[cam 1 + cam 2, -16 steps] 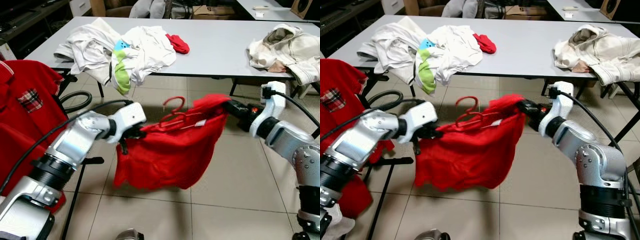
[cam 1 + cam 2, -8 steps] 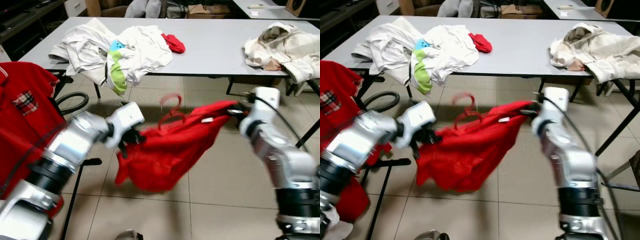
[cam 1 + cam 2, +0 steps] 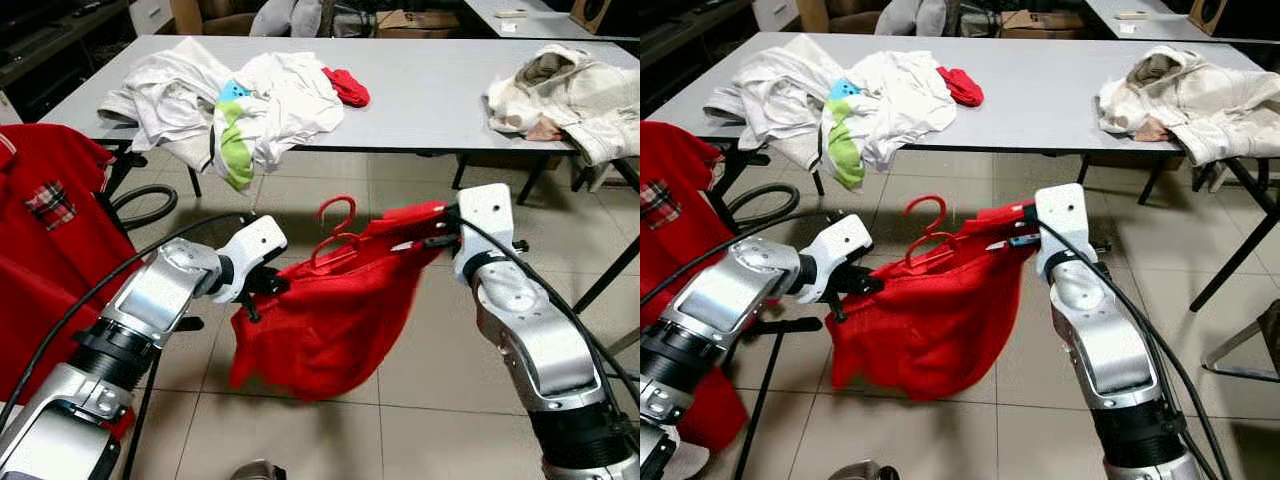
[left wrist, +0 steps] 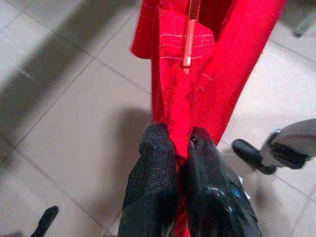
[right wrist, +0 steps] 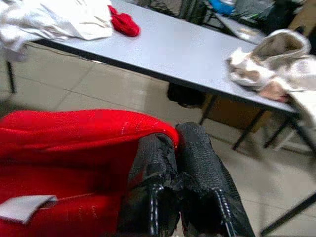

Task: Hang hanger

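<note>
Red hanger [image 3: 337, 228] sitting inside red shirt [image 3: 330, 310], hook sticking up above the collar, between the two grippers. Hanging in mid-air in front of the grey table [image 3: 430, 95], over tiled floor [image 3: 440, 350]. Being held stretched: left gripper [image 3: 262, 285] pinching the shirt's left shoulder edge, fingers [image 4: 153, 168] clamped tight on red fabric, hanger arm tip [image 4: 190, 34] visible just beyond the pinch. Right gripper [image 3: 443, 232] pinching the opposite shoulder, fingers [image 5: 197, 158] closed on the fabric hem, white label [image 5: 24, 206] showing nearby. Long axis of hanger running left-right between the jaws, tilted, right end sitting higher than left. Hook pointing up, free, touched by neither gripper; looking nearer the left.

Also in view: pile of white clothes [image 3: 240, 95] with green and blue bits on the table, small red cloth [image 3: 350, 88] beside it, cream jacket [image 3: 570, 95] at the table's far right end. Red garment with plaid patch [image 3: 45, 230] hanging on a rack left of the left arm, well apart from the hook. Likely next: carrying the shirt over toward that rack and getting the hook onto a rail; rail itself not made out.
</note>
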{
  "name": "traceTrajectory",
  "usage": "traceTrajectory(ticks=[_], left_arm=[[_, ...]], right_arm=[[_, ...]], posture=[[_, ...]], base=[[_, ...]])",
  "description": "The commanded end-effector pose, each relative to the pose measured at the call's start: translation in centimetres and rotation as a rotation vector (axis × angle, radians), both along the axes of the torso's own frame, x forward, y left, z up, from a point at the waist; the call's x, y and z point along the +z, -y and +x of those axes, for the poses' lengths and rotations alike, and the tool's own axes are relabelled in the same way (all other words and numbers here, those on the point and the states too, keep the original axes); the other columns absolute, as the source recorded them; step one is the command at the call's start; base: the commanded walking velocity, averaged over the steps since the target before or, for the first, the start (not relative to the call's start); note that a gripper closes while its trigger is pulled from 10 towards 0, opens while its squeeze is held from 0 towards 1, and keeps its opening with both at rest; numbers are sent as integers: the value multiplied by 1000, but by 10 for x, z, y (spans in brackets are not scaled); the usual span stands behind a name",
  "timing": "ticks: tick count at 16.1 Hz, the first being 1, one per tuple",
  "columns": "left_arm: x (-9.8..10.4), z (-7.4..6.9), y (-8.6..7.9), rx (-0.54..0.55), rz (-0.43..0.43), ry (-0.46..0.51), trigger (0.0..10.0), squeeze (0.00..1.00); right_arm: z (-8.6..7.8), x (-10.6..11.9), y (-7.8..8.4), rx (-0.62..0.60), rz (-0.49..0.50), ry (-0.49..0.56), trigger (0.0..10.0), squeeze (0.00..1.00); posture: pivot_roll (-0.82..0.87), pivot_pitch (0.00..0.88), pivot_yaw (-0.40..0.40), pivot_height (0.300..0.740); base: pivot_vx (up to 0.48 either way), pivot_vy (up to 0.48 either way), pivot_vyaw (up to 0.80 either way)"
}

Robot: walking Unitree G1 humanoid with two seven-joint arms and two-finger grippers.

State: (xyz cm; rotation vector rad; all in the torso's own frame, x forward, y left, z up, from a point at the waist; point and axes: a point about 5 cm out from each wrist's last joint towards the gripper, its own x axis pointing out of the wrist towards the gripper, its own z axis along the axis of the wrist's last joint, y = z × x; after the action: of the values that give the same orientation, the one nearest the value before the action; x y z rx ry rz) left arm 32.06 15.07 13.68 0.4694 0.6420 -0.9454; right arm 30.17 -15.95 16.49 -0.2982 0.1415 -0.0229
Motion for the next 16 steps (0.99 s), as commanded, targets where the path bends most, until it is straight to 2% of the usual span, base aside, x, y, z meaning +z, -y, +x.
traceTrajectory(ticks=[1, 3, 6, 8, 10, 13, 16], left_arm=[[15, 3, -9, 16, -7, 17, 0, 0], [24, 0, -11, -8, -45, 2, 0, 0], [37, -10, -2, -112, -98, -34, 0, 0], [39, -7, 1, -96, -97, -14, 0, 0], [42, -3, -1, -70, -80, 3, 0, 0], [31, -4, -5, -52, -27, -21, 0, 0], [21, -8, 2, -65, -25, -50, 0, 0]], right_arm=[[-1, 3, 8, -43, -41, 22, 0, 0], [0, -8, 16, -66, -57, -16, 0, 0], [2, -24, 16, -38, -35, -82, 0, 0], [4, -27, 9, 19, -55, -105, 0, 0], [1, -40, 4, 79, -85, -173, 0, 0], [3, -31, 4, 63, -59, -123, 0, 0], [6, -20, 3, 57, -45, -74, 0, 0]], posture=[[-70, 0, 68, 740], [-70, 0, 67, 740], [-64, 0, 63, 740], [-67, 0, 66, 740], [-67, 0, 67, 740], [-69, 0, 69, 740], [-73, 0, 70, 740]], base=[[0, 0, 0], [0, 0, 0], [0, 0, 0], [0, 0, 0], [0, 0, 0], [0, 0, 0], [0, 0, 0]])
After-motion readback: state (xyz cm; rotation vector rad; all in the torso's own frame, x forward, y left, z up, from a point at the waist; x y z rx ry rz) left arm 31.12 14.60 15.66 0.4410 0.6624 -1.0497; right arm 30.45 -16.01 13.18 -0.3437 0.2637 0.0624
